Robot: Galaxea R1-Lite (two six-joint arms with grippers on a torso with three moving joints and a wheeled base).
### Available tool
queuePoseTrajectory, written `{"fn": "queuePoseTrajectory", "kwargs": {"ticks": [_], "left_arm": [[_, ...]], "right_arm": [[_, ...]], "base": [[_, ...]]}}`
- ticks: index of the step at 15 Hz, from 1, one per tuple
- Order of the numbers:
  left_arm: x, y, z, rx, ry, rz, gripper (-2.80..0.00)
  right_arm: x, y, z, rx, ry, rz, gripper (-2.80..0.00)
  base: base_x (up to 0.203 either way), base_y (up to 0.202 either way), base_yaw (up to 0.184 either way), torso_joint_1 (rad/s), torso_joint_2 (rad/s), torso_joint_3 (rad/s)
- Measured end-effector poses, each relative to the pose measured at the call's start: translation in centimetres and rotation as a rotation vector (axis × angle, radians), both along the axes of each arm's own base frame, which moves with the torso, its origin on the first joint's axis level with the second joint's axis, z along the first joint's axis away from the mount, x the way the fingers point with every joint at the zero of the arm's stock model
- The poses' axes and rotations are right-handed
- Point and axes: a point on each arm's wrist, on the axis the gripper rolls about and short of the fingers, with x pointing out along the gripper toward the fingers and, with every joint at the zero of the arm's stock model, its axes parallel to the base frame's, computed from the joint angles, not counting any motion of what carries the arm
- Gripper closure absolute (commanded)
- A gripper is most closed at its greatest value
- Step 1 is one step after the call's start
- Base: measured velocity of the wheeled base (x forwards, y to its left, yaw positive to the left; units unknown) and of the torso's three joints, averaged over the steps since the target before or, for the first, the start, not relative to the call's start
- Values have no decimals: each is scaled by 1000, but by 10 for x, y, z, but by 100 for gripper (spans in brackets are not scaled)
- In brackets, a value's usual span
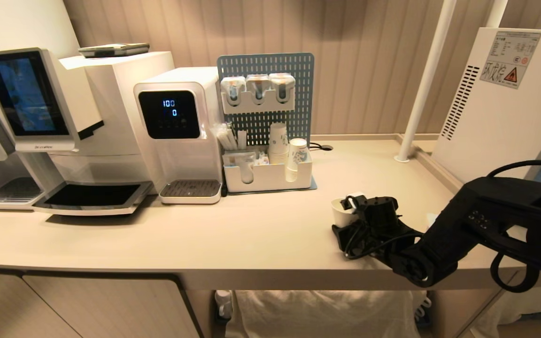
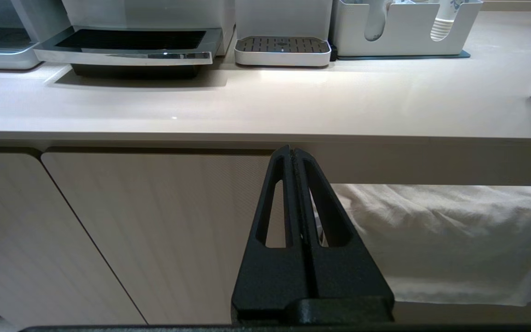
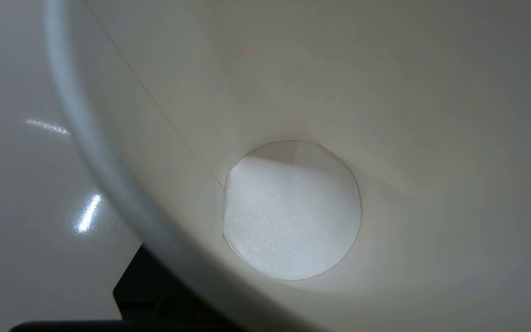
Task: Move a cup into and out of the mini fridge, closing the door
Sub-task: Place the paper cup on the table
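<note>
The white paper cup (image 1: 340, 213) stands upright on the counter's right half, a short way in front of the mini fridge (image 1: 500, 117). My right gripper (image 1: 349, 226) reaches in from the right and sits over and around the cup, hiding most of it. The right wrist view looks straight down into the empty cup (image 3: 293, 207). The fridge shows its vented side with the warning sticker; its door is out of view past the picture's right edge. My left gripper (image 2: 293, 154) is shut on nothing, parked below the counter's front edge.
A coffee machine (image 1: 64, 126) and a water dispenser (image 1: 176, 131) stand at the back left. Beside them is a pegboard organiser (image 1: 268, 176) with stacked paper cups. A white pole (image 1: 423, 80) rises left of the fridge. A white cloth (image 2: 454, 240) hangs under the counter.
</note>
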Motion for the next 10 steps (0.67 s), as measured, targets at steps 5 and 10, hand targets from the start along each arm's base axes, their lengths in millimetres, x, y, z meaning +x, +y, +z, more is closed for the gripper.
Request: {"fn": "queuePoseTrajectory", "kwargs": {"ticks": [5, 10], "left_arm": [[0, 0, 0, -1, 0, 0, 0], [0, 0, 0, 0, 0, 0, 0]], "right_arm": [[0, 0, 1, 3, 3, -3, -280], [1, 0, 1, 3, 2, -4, -280]], "base": [[0, 0, 0, 0, 0, 0], [0, 0, 0, 0, 0, 0]]}}
